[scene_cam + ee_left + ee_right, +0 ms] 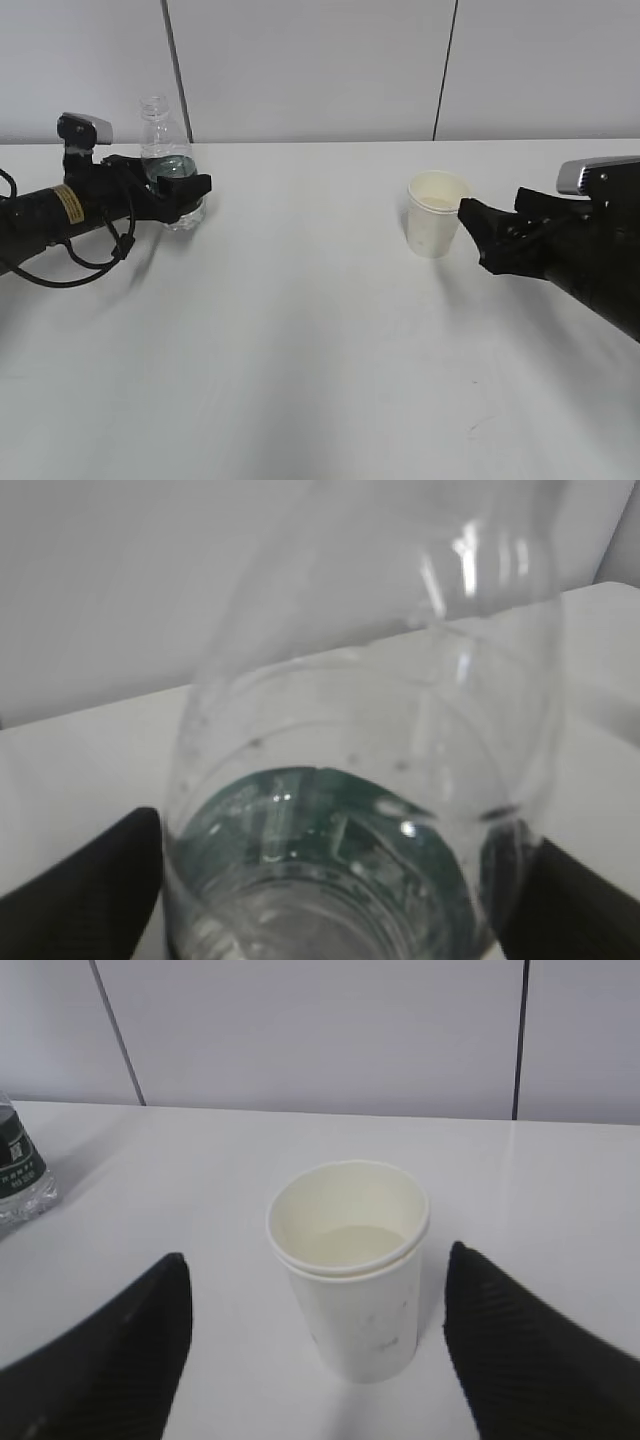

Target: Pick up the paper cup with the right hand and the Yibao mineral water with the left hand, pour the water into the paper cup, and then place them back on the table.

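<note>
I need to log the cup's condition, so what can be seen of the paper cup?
The paper cup is small, cream-white and tapered, with a rolled rim that looks doubled, as if two cups were nested. It stands upright on the white table, holding pale liquid. The right pincer is open beside it, fingers apart from its sides.

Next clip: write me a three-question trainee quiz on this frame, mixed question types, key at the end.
1. True or false: the paper cup lies tipped on its side.
2. What stands between the left end effector fingers?
A. Yibao mineral water
B. a mug
C. nothing
3. Fill in: the right end effector jaws stand ___ of the cup, with a gap in between.

Key: 1 false; 2 A; 3 clear
</note>
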